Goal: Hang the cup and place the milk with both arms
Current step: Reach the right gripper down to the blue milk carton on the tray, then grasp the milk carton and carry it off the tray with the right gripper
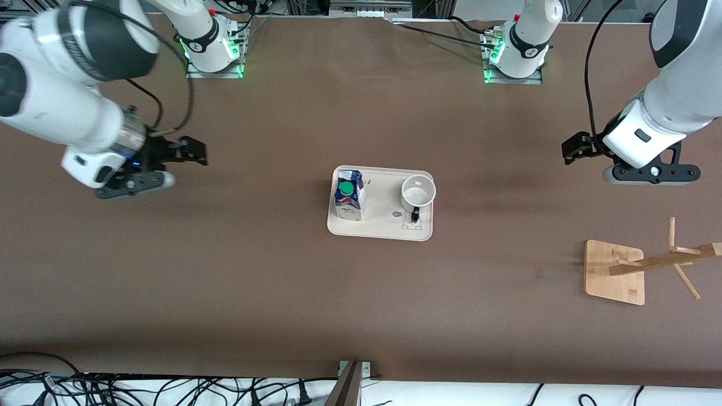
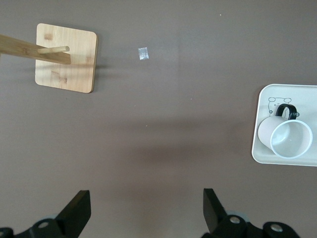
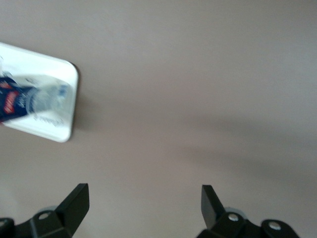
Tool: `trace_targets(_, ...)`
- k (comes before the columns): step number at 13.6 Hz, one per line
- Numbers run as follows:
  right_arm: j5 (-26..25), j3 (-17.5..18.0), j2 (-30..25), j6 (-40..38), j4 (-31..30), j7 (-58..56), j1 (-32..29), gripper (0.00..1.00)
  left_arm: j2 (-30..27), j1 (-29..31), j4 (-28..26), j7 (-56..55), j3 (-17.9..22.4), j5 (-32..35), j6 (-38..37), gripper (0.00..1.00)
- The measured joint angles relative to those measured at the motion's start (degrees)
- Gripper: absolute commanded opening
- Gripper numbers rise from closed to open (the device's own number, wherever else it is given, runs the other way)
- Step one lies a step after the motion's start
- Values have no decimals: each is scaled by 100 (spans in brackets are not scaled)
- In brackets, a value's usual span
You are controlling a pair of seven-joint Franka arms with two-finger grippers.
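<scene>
The white cup (image 1: 418,193) stands upright on a cream tray (image 1: 383,223) at the table's middle, its black handle pointing toward the front camera. The milk (image 1: 348,197) stands upright on the same tray, at the end toward the right arm. My left gripper (image 1: 572,149) is open and empty over bare table toward the left arm's end. My right gripper (image 1: 194,151) is open and empty over bare table toward the right arm's end. The left wrist view shows my left gripper (image 2: 147,208), the cup (image 2: 285,139) and the tray (image 2: 258,104). The right wrist view shows my right gripper (image 3: 145,206), the milk (image 3: 29,101) and the tray (image 3: 54,74).
A wooden cup rack (image 1: 615,272) with a square base and pegs stands toward the left arm's end, nearer to the front camera than the tray; it also shows in the left wrist view (image 2: 66,58). A small pale patch (image 2: 143,53) lies on the brown table beside the rack.
</scene>
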Motion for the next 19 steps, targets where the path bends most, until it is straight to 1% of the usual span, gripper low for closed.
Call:
trace_targets(3,47,35,720,610,515,1703,967,100,-13,6,25,41,4,0,2,100)
trace_targets(5,70,42,1239,960,942,2610,1457,100,-34,7,39,120,5,0,2,100)
trace_targets(7,72,43,1735,1115,1378,3264,1841,100,-34,5,47,128,2,0,1,100)
trace_targets(10,72,35,2163,1299,1648,3645,2152,100,-29,7,46,128,6,0,-15,100)
trace_targets(13,72,28,2331,1375,1671,3711,2178,100,9,14,40,133,18,0,-27,100)
trace_targets(14,72,28,2377,1419,1671,3711,2197,97,15,14,40,133,22,0,-27,100)
trace_targets(15,72,28,2421,1465,1671,3712,2226,88,16,16,41,133,28,0,-25,100)
trace_targets(18,72,28,2521,1491,1670,3717,2276,55,24,15,42,133,31,30,-19,100)
trace_targets(19,72,27,2543,1491,1669,3717,2279,48,30,12,42,133,26,45,-19,100)
